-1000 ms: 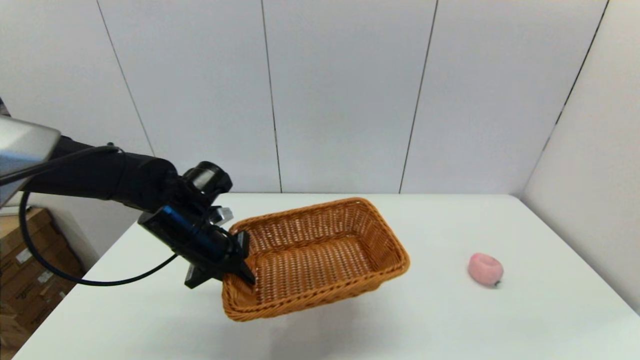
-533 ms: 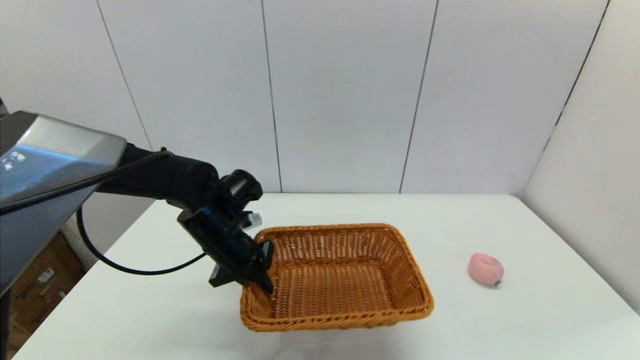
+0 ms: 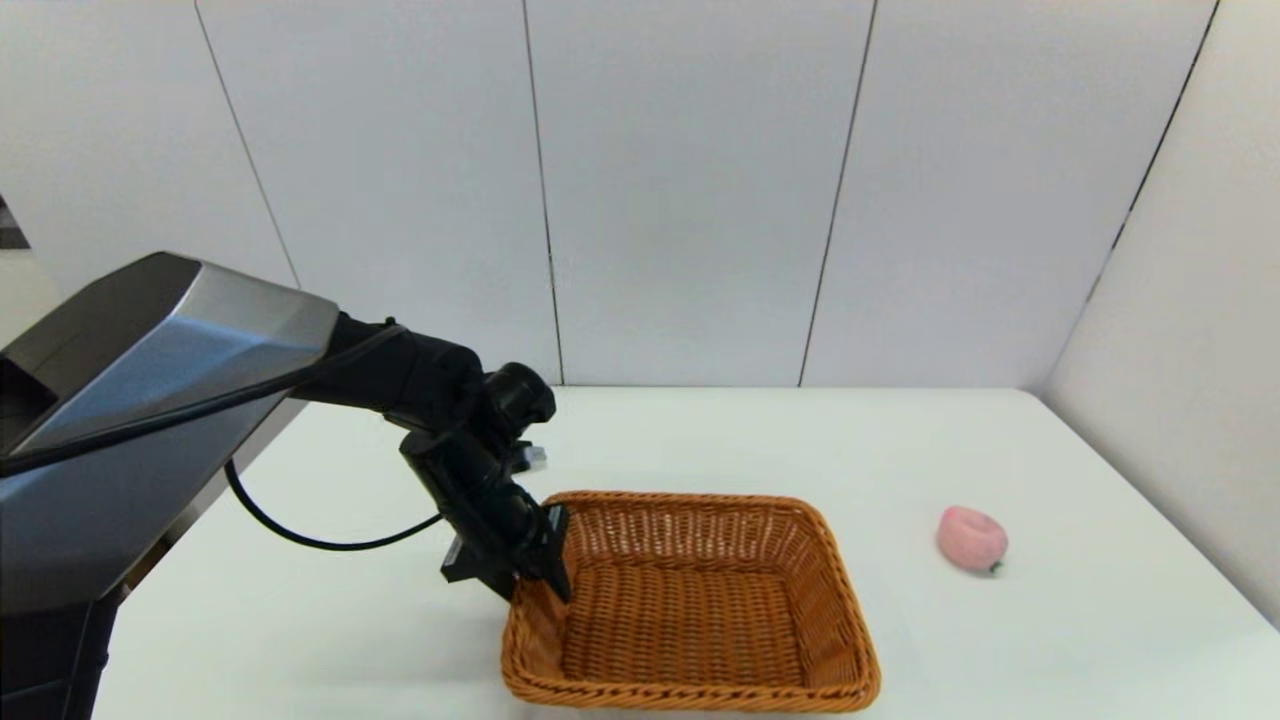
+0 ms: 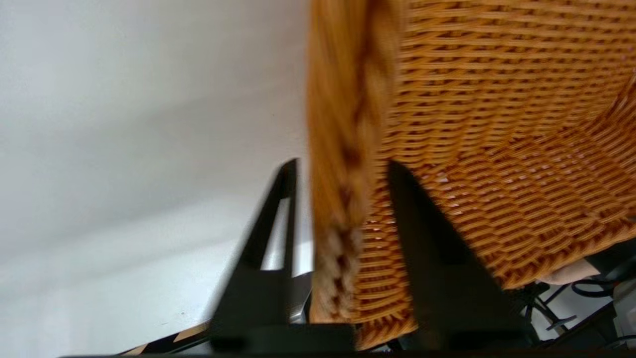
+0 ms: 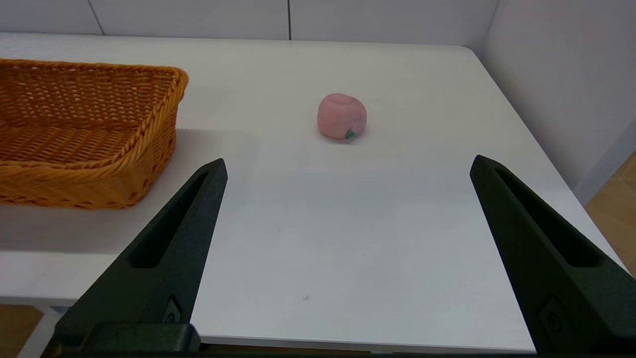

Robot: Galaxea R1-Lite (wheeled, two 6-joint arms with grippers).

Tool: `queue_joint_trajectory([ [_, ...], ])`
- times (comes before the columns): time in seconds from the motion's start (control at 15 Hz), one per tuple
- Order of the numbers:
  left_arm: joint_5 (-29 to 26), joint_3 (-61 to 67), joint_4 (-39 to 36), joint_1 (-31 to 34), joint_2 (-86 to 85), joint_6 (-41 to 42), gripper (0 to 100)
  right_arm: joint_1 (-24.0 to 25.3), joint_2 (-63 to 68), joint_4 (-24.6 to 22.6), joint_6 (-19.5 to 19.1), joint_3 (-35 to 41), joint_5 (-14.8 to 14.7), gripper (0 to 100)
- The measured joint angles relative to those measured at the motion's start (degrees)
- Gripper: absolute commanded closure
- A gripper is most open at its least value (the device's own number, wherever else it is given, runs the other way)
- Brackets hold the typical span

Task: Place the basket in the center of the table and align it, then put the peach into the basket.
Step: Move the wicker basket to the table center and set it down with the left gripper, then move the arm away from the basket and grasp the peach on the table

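Observation:
The orange-brown wicker basket [image 3: 690, 600] sits near the front middle of the white table [image 3: 700, 440], its long sides running left to right. My left gripper [image 3: 535, 580] is opening at the basket's left rim [image 4: 343, 149], one finger inside and one outside the wall. The pale-pink peach [image 3: 971, 539] lies on the table to the right of the basket, apart from it. In the right wrist view the peach [image 5: 342, 116] and the basket's right end [image 5: 89, 134] lie ahead of my right gripper [image 5: 348, 166], which is open, empty and back near the table's front edge.
White wall panels stand behind the table and along its right side [image 3: 1180, 300]. The left arm's silver housing [image 3: 130, 400] fills the left of the head view. Bare tabletop lies between basket and peach.
The left arm has carried the basket down and to the right, towards the front of the table. Tilted and raised before, the basket is now level and low. The peach has not moved.

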Motion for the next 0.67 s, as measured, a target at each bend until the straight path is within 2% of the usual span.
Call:
queue_joint_trajectory([
  [0.33,1.05,-1.38,0.07,1.39,-2.54,-0.11,0,0.0,0.0,0.0,0.0,0.0,0.04,0],
  [0.53,1.24,-1.88,1.84,7.67,-7.78,2.15,0,0.0,0.0,0.0,0.02,0.02,0.01,0],
  [0.67,1.27,-2.13,5.81,13.43,-12.18,6.51,0,-0.04,0.0,0.01,0.02,0.02,0.01,0],
])
